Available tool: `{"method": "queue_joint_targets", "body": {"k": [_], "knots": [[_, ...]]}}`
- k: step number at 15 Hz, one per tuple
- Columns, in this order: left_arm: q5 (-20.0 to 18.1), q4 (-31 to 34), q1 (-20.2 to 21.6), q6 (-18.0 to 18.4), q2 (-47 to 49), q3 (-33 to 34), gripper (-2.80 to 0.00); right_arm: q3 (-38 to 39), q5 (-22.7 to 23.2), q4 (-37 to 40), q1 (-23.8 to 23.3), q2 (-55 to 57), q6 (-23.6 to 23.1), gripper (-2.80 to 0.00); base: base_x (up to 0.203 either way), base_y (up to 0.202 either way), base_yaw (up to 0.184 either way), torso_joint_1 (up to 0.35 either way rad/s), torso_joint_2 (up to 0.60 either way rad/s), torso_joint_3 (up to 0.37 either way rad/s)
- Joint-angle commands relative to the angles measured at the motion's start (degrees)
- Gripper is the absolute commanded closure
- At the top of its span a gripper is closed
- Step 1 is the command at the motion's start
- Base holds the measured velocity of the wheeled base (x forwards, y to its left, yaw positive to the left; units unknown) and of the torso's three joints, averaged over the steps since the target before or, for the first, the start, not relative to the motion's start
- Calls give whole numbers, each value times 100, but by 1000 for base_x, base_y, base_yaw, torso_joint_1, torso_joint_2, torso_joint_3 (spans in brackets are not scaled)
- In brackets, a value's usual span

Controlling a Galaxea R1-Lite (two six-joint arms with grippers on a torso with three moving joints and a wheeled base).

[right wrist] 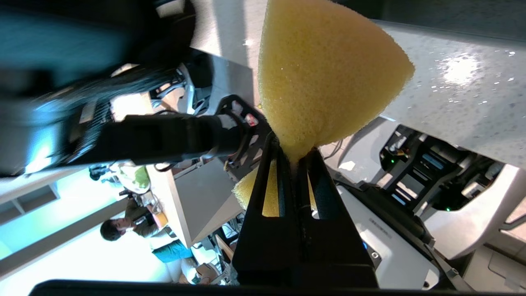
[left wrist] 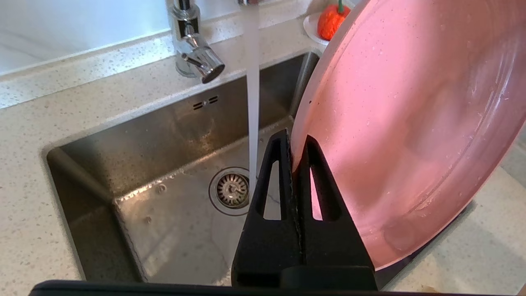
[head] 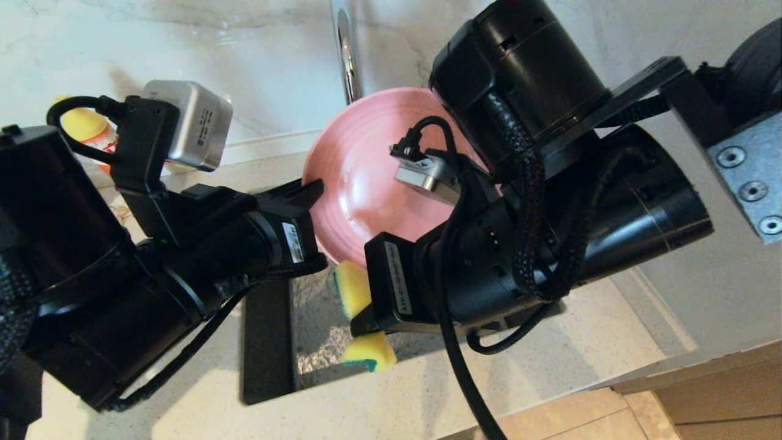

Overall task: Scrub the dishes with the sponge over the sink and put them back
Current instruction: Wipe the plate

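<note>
Worktop (left wrist: 61,123): pale speckled stone around the steel sink (left wrist: 164,213); tap (left wrist: 193,45) running.
Left end effector (left wrist: 294,152): clamped on the pink plate (left wrist: 402,123), held tilted above the sink.
Right end effector (right wrist: 294,154): pinching the yellow sponge (right wrist: 324,70) at its middle, over the sink's front edge.

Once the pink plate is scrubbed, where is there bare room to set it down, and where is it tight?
Bare: the speckled counter beside the sink, and the basin floor around the drain strainer. Tight: over the sink, where the left gripper clamps the plate and the right gripper pinches the sponge; the tap and running water crowd the back.
</note>
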Motion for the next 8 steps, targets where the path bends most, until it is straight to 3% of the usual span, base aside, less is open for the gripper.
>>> {"method": "queue_joint_targets", "body": {"k": [1,8], "knots": [[1,-17,-3,1,-175,48,0,-6,4,8,-96,154,26,0,0,0,0,0,0,0],[-35,-6,-164,1,-348,279,0,-27,-75,-281,-558,26,9,0,0,0,0,0,0,0]]}}
